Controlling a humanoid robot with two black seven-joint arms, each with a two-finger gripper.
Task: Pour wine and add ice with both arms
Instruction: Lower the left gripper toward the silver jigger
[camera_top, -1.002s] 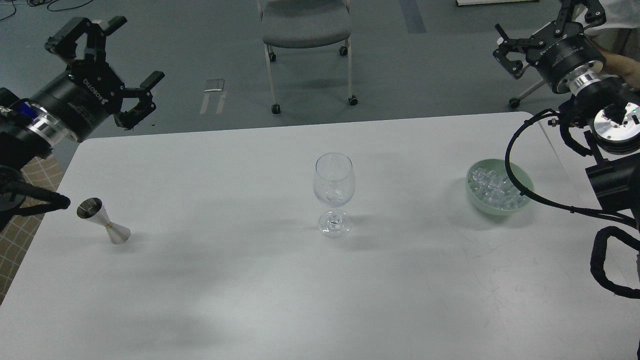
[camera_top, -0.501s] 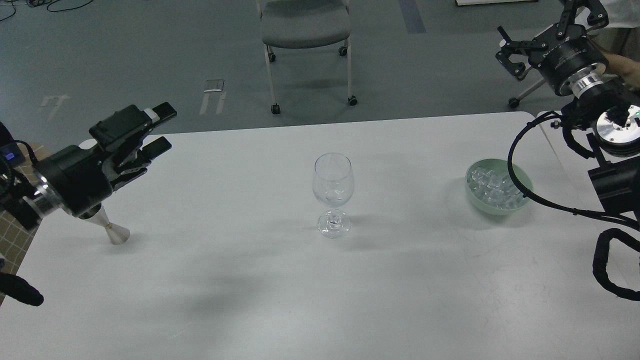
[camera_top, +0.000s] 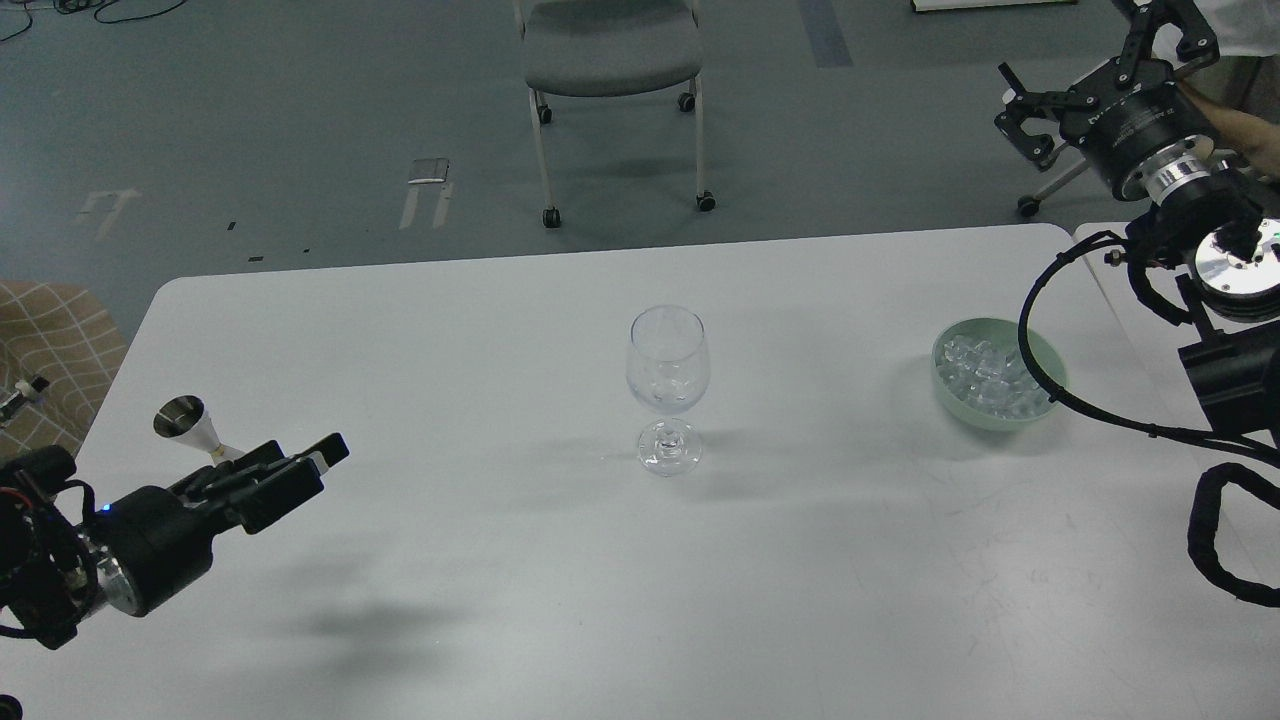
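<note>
Our left gripper (camera_top: 300, 470), jaws nearly together on nothing, sits just near of the upright steel double-cone jigger (camera_top: 195, 428). Our right gripper (camera_top: 1095, 60), jaws spread, hangs far of the green bowl (camera_top: 1050, 362) of clear ice cubes (camera_top: 985, 375); the stemmed clear wine glass (camera_top: 668, 385) stands mid-counter (camera_top: 500, 560).

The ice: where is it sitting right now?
In the head view, the ice is heaped in a pale green bowl on the right side of the white table, right of the empty wine glass.
</note>
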